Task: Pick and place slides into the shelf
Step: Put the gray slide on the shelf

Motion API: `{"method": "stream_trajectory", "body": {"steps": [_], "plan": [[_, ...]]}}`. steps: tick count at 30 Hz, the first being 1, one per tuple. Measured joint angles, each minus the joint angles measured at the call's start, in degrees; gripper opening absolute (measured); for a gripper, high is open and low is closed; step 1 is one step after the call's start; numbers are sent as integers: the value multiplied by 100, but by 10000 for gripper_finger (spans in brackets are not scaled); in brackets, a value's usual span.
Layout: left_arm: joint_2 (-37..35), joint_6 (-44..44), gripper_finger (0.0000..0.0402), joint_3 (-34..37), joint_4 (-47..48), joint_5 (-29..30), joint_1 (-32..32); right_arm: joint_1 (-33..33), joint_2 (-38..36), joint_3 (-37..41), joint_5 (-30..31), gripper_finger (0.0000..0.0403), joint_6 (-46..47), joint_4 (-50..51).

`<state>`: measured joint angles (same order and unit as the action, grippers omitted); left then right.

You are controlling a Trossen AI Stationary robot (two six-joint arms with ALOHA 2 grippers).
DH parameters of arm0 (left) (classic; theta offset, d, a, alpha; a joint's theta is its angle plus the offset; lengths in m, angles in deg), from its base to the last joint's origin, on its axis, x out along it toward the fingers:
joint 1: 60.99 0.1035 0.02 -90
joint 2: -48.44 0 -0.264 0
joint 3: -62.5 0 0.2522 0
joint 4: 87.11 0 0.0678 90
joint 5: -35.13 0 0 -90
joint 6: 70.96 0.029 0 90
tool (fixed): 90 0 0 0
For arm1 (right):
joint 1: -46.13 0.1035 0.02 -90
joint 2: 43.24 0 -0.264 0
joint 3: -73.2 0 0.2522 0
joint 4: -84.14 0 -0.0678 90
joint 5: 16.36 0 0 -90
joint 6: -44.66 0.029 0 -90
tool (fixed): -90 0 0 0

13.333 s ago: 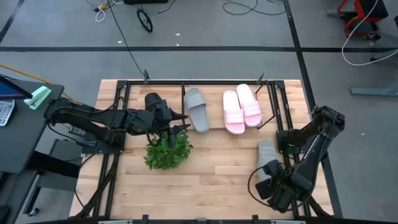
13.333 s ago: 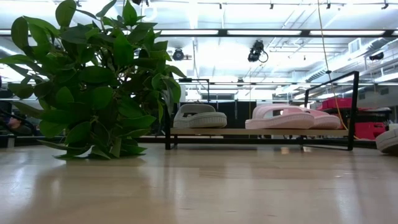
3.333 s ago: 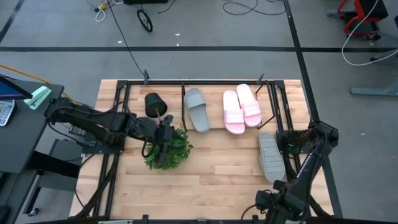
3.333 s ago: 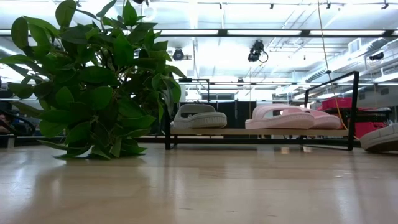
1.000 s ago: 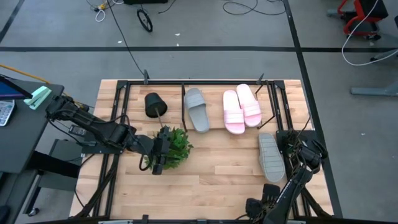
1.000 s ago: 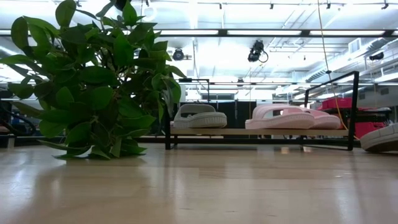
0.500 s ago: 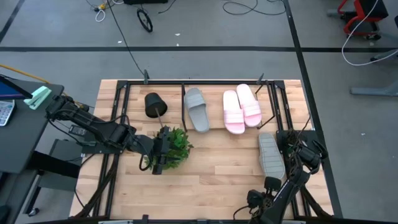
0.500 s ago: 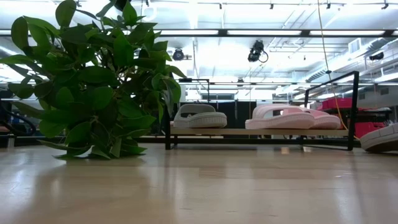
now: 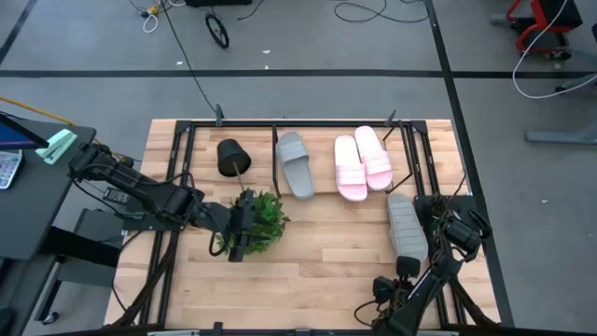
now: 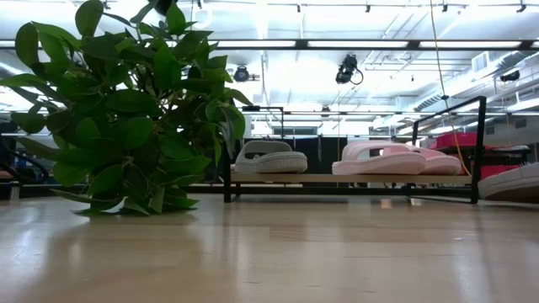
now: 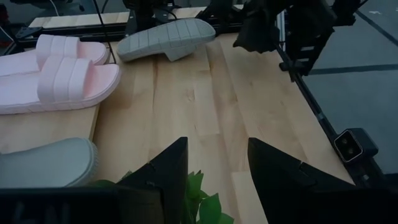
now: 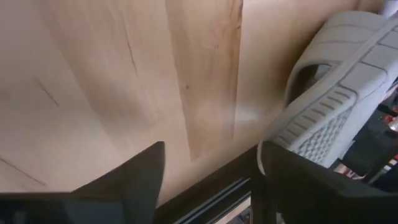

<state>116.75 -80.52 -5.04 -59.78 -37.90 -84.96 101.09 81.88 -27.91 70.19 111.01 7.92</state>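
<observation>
Loose grey slide (image 9: 407,228): we see it just beyond our right gripper (image 9: 405,269), sole up.
Right fingers (image 12: 130,177): spread, holding nothing.

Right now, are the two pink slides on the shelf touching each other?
Touching. In the high view the two pink slides lie side by side on the shelf with no gap between their inner edges; the left wrist view shows the same.

The shelf (image 9: 280,131) carries three slides (image 9: 338,165); plant (image 9: 261,222) on table (image 9: 317,261).
</observation>
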Motion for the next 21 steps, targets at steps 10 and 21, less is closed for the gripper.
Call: {"method": "stream_trajectory", "body": {"steps": [10, 21], "plan": [[0, -227, 172, 0, -1, -2, 0, -122, -587, -28, 139, 16, 798, -929], [0, -162, 172, 0, 1, -4, 0, -3, -1693, -24, 210, 7, 2350, -1117]]}}
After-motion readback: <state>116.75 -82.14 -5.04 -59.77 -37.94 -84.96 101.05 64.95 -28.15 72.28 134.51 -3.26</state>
